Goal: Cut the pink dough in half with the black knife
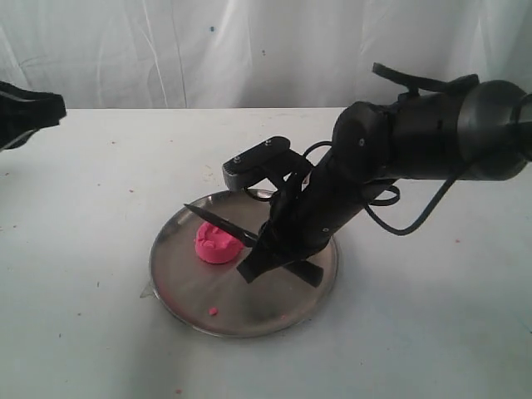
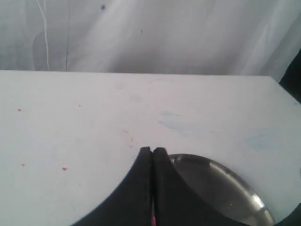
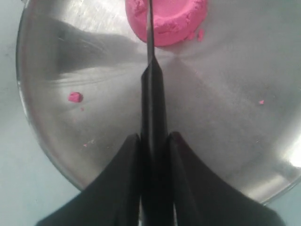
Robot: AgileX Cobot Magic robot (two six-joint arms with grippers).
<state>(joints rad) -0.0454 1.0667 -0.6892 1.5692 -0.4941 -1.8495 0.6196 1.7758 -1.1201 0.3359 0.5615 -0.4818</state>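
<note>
Pink dough point(image 1: 216, 243) sits on the steel plate point(image 1: 179, 287), a bit to the left of the plate's middle, and it looks like one small round lump with a bumpy top. It looks soft and squishy, like play clay, so I think a blade will sink into it easily, but it may also stick to the blade or slide a little on the shiny plate. It looks very light too, so a sideways push could scoot it away. The black knife point(image 1: 223, 221) is thin and stiff, with a sharp point, and its blade hangs over the top of the dough right now. From the right wrist view the blade point(image 3: 150, 33) runs across the lump, a bit off its middle, though I cannot tell if it is touching the dough yet. The right gripper point(image 1: 274, 238) is pinching the knife by its handle, one finger on each side, and that is the good place to hold it, far from the sharp end. I think it should press straight down so the lump does not roll. A tiny pink crumb point(image 1: 214, 311) lies alone near the front of the plate. The left gripper point(image 2: 152, 151) is moving fast high above the table's left side, with its two fingers pressed together and nothing between them.
</note>
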